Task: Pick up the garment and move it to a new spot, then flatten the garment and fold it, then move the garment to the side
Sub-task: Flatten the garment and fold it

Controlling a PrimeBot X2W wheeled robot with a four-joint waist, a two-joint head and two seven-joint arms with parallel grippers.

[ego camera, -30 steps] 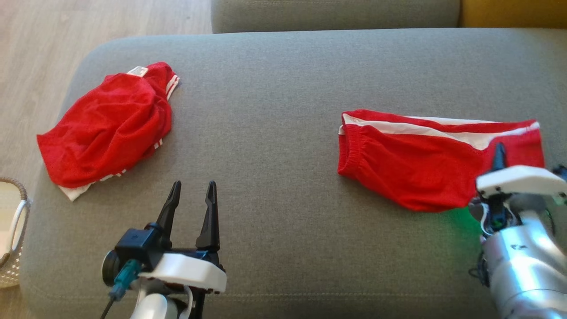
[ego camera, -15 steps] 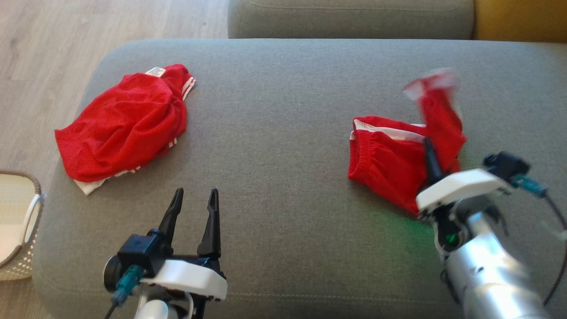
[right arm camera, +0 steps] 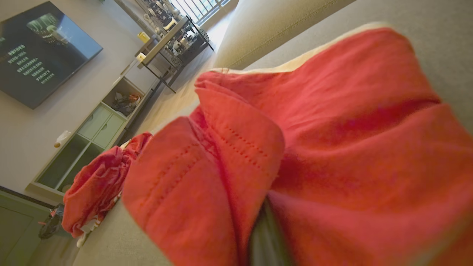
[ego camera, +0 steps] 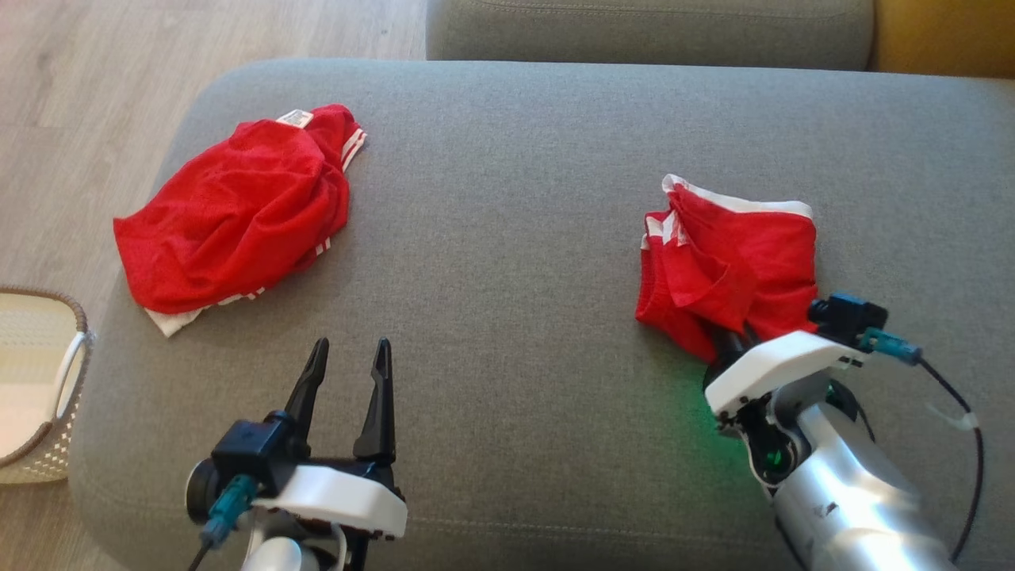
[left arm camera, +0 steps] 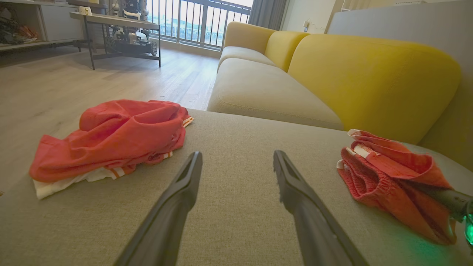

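Right gripper (ego camera: 728, 342) is clamped tight on a fold of the red shorts (ego camera: 737, 254), with its fingers buried in the cloth. The shorts sit bunched up at centre right of the head view, just above that gripper. Left gripper (ego camera: 349, 353), lower left, is spread wide and empty over the grey cushion (ego camera: 507, 238).

Count at this moment.
- Red garments: two, the left garment (ego camera: 234, 214) and the right garment (ego camera: 737, 254).
- Grippers: two, my left gripper (ego camera: 350, 346) and my right gripper (ego camera: 728, 342).
- Grey cushions: two, the near cushion (ego camera: 507, 198) and the far cushion (ego camera: 650, 32).
- Basket (ego camera: 44, 468): one.

From my right wrist I count one TV (right arm camera: 40, 48) and one shelf unit (right arm camera: 92, 129). From my left wrist I count one table (left arm camera: 114, 20).
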